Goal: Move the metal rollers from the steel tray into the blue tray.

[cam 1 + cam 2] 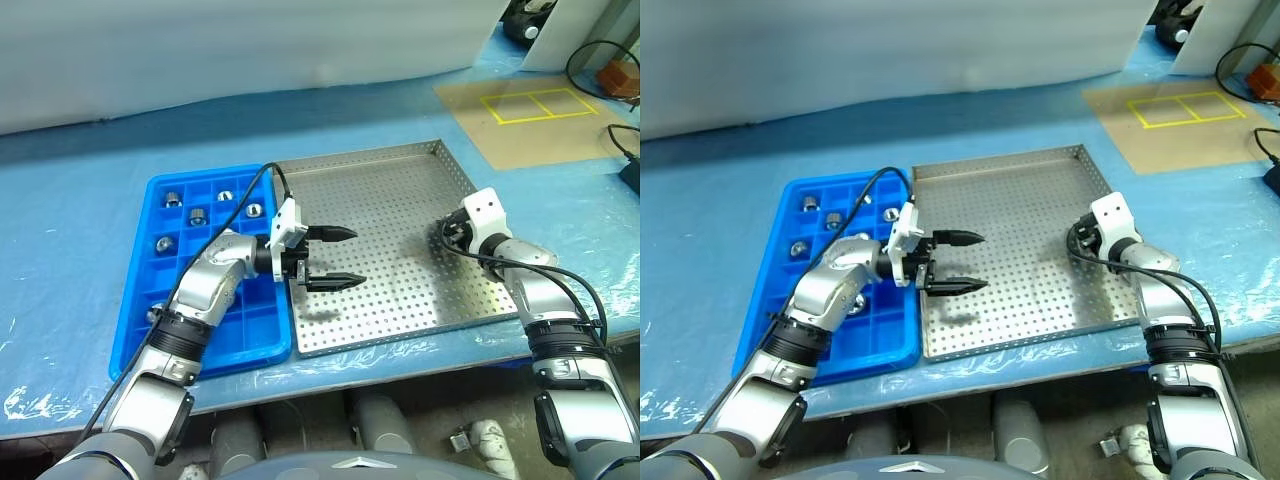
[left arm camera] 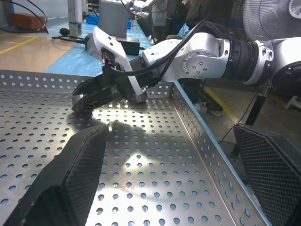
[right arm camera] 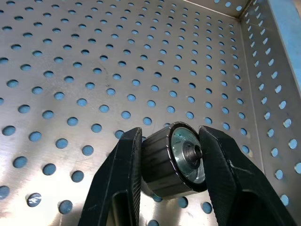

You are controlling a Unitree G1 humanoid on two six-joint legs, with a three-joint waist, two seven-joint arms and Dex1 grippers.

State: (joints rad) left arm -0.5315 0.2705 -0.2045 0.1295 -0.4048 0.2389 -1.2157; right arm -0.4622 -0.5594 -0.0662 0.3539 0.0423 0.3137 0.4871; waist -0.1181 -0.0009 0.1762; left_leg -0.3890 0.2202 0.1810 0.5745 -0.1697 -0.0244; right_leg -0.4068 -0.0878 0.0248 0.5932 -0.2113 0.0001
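The right gripper (image 3: 170,162) has its two black fingers closed on a roller (image 3: 173,160) — one finger against each side of the short cylinder, whose hollow end faces outward. It sits low over the perforated floor of the steel tray (image 1: 400,180), near that tray's right edge and about midway along it; whether the roller touches the floor cannot be told. From the left wrist the same gripper (image 2: 113,92) shows down at the floor close to the raised rim.

The left gripper (image 1: 335,258) hangs over the left part of the steel tray, just past the edge it shares with the blue tray (image 1: 140,310), pointing across toward the right gripper. Its jaws stand wide and hold nothing.

The blue tray lies against the steel tray's left edge on the blue-covered table (image 1: 70,200). Several rollers (image 1: 197,216) already rest in compartments toward its far end — one to a cell, five or so visible beside the left arm.
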